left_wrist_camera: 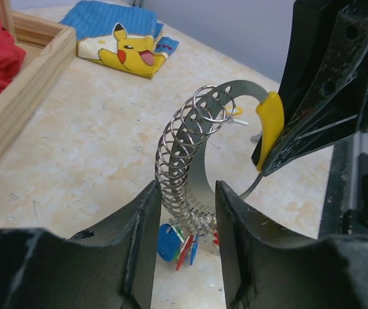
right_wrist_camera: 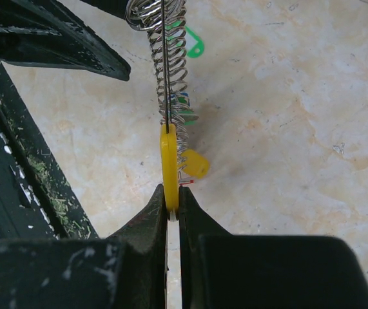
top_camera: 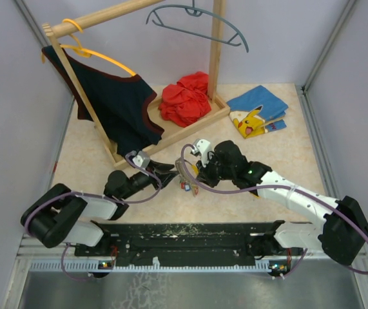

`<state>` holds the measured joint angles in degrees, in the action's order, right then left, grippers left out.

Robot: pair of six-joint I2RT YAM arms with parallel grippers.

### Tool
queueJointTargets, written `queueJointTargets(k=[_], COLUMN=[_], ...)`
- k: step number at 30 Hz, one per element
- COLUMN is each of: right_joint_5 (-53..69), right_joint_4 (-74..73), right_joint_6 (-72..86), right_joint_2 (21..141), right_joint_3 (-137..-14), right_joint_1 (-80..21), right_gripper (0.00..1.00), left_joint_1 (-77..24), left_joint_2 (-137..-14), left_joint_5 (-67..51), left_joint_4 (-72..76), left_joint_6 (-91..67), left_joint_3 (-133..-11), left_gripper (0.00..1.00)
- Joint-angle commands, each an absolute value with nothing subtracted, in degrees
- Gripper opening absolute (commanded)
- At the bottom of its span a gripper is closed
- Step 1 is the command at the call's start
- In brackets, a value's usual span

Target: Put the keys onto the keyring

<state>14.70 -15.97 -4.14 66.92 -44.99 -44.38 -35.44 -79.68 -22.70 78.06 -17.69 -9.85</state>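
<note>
The keyring (left_wrist_camera: 200, 161) is a curved silvery metal band with a yellow curved piece (left_wrist_camera: 271, 125) at one end, held upright above the table. Several small wire rings are stacked along it. The keys hang from them at the bottom, their blue, red and green tags (left_wrist_camera: 171, 243) bunched just above the table. My right gripper (right_wrist_camera: 173, 193) is shut on the yellow piece (right_wrist_camera: 169, 164). A yellow tag (right_wrist_camera: 195, 165) and a green tag (right_wrist_camera: 194, 46) show beside it. My left gripper (left_wrist_camera: 185, 187) stands open, one finger on each side of the band and ring stack. The two grippers meet at the keyring (top_camera: 185, 168).
A wooden clothes rack (top_camera: 190, 125) stands behind, with a red cloth (top_camera: 185, 98) on its base. A dark shirt (top_camera: 122, 106) hangs on an orange hanger, and a grey hanger (top_camera: 200, 22) hangs higher up. A blue Pikachu cloth (top_camera: 258, 111) lies at the back right.
</note>
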Motion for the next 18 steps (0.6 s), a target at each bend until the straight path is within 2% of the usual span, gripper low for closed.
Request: queueJointTargets(k=[1, 4, 9, 18], right_joint_5=[16.0, 16.1, 15.8, 7.3], right_joint_4=[-13.3, -13.4, -17.4, -41.6], right_joint_6=[-3.3, -3.3, -4.3, -10.0], right_joint_2=[64.9, 64.8, 65.7, 74.1], right_joint_3=[-47.9, -48.0, -50.4, -68.3], right_joint_1=[-44.0, -44.0, -44.0, -45.2], right_gripper=[0.0, 0.0, 0.0, 0.0], left_joint_1=[-36.7, -37.4, -39.2, -40.7], left_joint_2=[-78.9, -79.8, -81.9, -85.8], left_joint_5=[-18.1, -17.9, -17.6, -15.6], left_joint_4=[75.1, 74.9, 75.7, 83.4], left_joint_6=[-10.1, -9.1, -7.9, -10.7], left_joint_3=[-9.5, -10.0, -10.8, -9.4], left_gripper=[0.42, 0.42, 0.47, 0.54])
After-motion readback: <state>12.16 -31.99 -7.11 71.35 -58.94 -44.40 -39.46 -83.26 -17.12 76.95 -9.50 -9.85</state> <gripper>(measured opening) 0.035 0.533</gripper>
